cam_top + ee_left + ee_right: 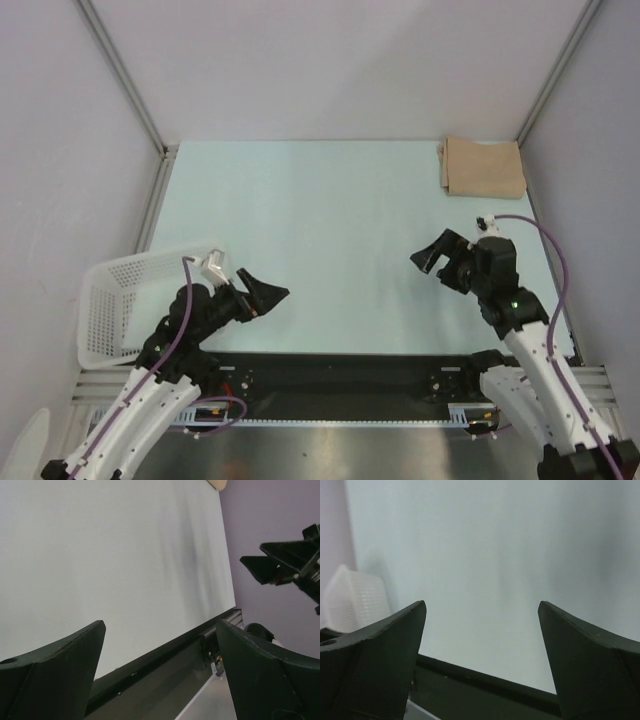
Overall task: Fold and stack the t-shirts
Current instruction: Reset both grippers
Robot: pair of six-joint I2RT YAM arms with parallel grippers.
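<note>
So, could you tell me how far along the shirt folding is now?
Done: a tan shirt lies folded in the far right corner; one or several, I cannot tell. In hand: nothing, the left gripper and right gripper are open and empty. Left: probably nothing, since no loose shirt shows and the basket looks empty.

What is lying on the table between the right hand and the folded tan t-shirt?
Nothing. In the top view, the stretch of pale table between the right hand and the t-shirt is bare.
</note>
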